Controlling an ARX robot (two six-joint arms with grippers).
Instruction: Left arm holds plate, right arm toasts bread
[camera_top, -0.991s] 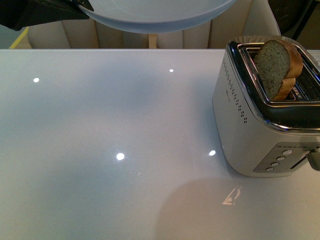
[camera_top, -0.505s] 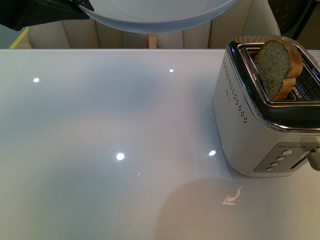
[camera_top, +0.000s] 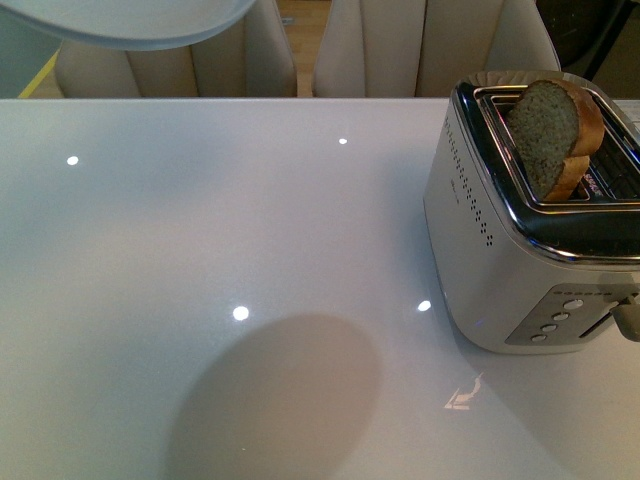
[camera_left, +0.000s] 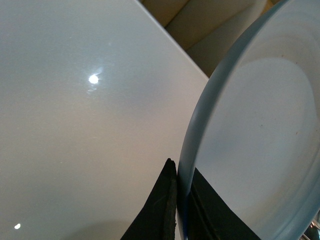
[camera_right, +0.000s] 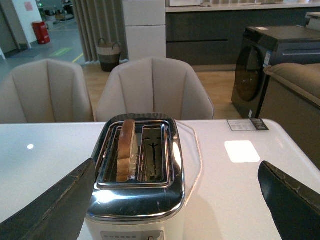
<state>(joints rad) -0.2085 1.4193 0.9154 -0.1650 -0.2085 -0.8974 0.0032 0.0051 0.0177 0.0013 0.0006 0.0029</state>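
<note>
Front view: pale blue-white round plate (camera_top: 130, 25) is held aloft near the far left corner of the glossy white worktop (camera_top: 250, 220); the thick brown bread slice (camera_top: 552, 130) stands upright in a slot of the silver metal toaster (camera_top: 500, 260) at the right edge. Left wrist view: black left gripper (camera_left: 181, 175), jaws pinching the plate rim. Right wrist view: right gripper (camera_right: 176, 162) hangs above the toaster, jaws spread wide, gripping nothing.

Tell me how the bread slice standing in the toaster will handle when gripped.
The bread looks thick and porous, so probably light and squashable under a hard pinch. It stands proud of the toaster slot, leaning, so it likely lifts free easily.
</note>
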